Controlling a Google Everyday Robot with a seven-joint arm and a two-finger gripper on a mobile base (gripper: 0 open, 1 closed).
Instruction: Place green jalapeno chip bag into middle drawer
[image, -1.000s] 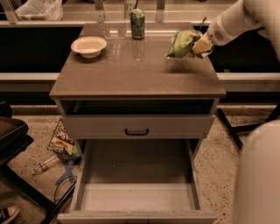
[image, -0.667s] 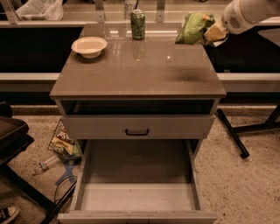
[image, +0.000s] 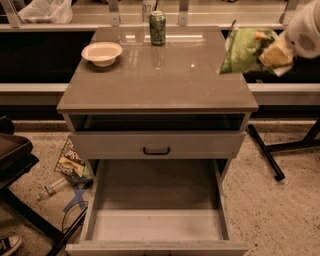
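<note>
The green jalapeno chip bag (image: 244, 50) is crumpled light-green foil. It hangs in the air at the upper right, over the right edge of the cabinet top (image: 150, 85). My gripper (image: 274, 55) is shut on the bag's right side, with the white arm reaching in from the right. The middle drawer (image: 155, 192) is pulled out at the bottom of the cabinet; its grey floor is bare. The gripper and bag are well above it and to its right.
A white bowl (image: 101, 52) and a tall green soda can (image: 157, 27) stand at the back of the cabinet top. A shut drawer front with a black handle (image: 156, 150) is above the open drawer. A dark printed bag (image: 71, 162) and a bottle lie on the floor, left.
The gripper has carried the chip bag up off the cabinet top and to the right, past the top's right edge. Bowl, can and drawers have not moved.
</note>
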